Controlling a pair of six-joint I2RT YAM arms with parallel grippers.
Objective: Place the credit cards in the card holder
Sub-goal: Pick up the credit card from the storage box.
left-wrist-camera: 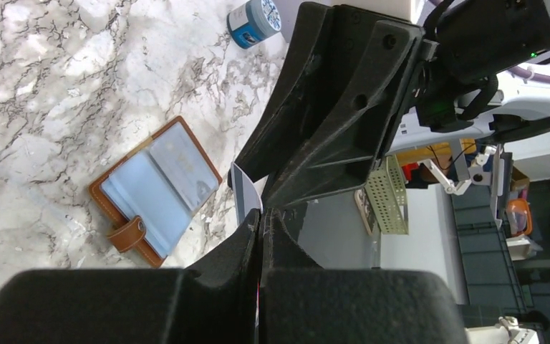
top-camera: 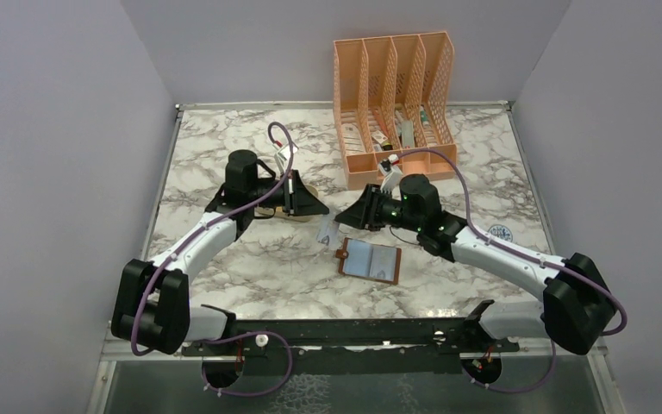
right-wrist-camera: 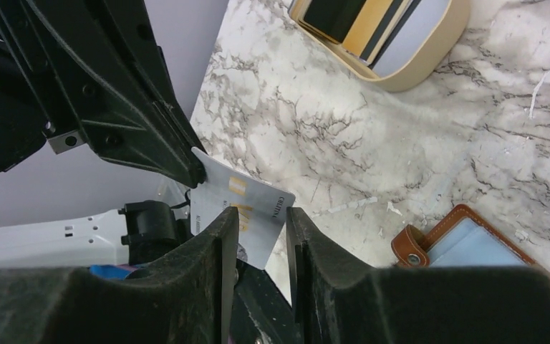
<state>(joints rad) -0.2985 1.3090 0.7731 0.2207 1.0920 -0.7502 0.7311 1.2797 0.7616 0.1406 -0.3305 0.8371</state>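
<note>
Cards (right-wrist-camera: pixel 372 25), dark, gold and pale, sit in the beige tray (right-wrist-camera: pixel 419 72) left of centre. One pale card (right-wrist-camera: pixel 247 197) is up in the air between the two arms. The left gripper (left-wrist-camera: pixel 261 221) is clenched on its corner, while the right gripper (right-wrist-camera: pixel 258 218) stands parted, a finger on either side of the card with a gap between. The wallet (top-camera: pixel 369 260) lies open and flat just nearer than both, bluish pockets up, snap tab at its left, bare marble all round it. A peach organiser (top-camera: pixel 394 95) stands behind the right arm at the far edge, and a small blue tub (top-camera: pixel 500 233) sits off to the right. Lilac walls (top-camera: pixel 52 129) close in three sides of the table (top-camera: pixel 250 267).
</note>
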